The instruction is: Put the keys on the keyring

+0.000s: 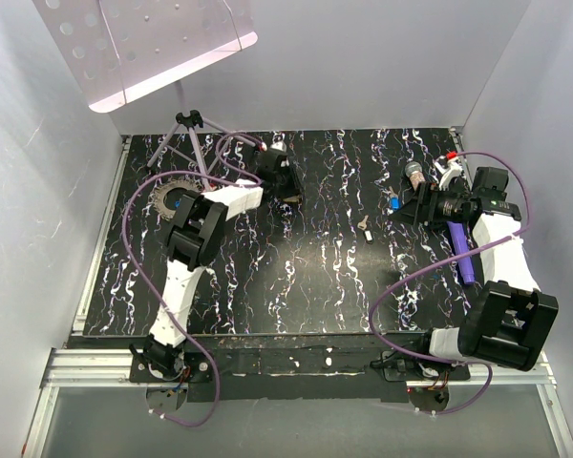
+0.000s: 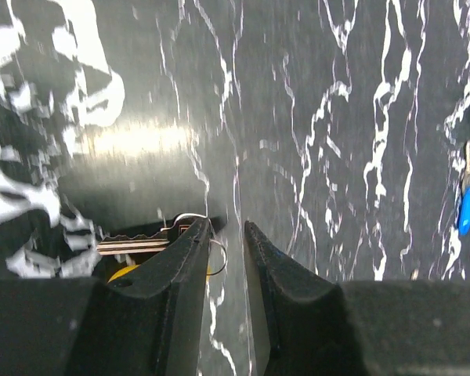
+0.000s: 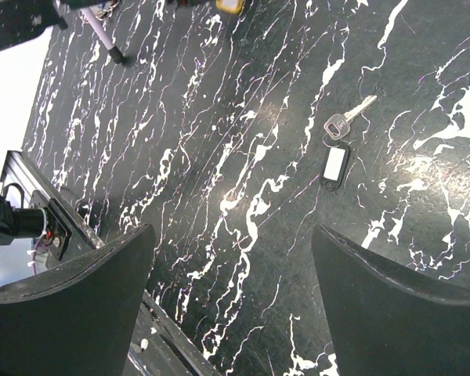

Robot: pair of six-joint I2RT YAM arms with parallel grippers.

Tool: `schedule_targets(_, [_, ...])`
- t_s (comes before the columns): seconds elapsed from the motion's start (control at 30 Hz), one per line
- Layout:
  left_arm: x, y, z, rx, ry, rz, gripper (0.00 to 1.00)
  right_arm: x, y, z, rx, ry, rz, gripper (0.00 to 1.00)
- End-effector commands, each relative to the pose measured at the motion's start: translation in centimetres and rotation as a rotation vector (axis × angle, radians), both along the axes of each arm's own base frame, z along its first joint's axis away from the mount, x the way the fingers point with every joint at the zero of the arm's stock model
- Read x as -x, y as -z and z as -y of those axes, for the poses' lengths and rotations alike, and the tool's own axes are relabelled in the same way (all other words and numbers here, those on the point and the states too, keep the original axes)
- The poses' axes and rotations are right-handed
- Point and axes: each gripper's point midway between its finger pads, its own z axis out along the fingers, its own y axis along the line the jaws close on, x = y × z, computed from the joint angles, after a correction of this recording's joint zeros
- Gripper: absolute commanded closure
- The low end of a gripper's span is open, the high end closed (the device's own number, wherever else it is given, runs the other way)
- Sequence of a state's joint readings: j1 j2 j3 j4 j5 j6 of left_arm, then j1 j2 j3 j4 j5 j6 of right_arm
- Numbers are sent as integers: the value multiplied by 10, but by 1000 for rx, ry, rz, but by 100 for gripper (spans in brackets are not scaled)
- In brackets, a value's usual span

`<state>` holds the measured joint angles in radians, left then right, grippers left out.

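Hovering spread and empty, the right gripper overlooks a loose silver key on the table. The left gripper, nearly closed, sits at the keyring beside a yellow key; grip unclear. Threading seems mostly undone.

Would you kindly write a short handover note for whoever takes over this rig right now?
Left gripper: jaws narrow at the keyring, beside a silver key and a yellow-headed key; grip unconfirmed.
Right gripper: open, empty, over the table.
Loose: tagged silver key mid-table; blue key near the right gripper.
Done: cannot tell if any key is on the ring.
Left: thread the loose keys.
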<state>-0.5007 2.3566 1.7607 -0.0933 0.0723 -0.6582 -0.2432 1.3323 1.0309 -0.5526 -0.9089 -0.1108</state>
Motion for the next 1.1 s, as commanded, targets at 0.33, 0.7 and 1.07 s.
schedule_targets(0.33, [77, -99, 17, 44, 133, 157, 75, 13, -20, -3, -46, -57, 82, 11])
schedule_targets(0.7, [159, -167, -58, -99, 159, 345, 68, 37, -29, -20, -73, -137, 175, 10])
schedule_targets(1.07, [231, -184, -104, -185, 279, 372, 43, 54, -27, -77, -79, -295, 119, 12])
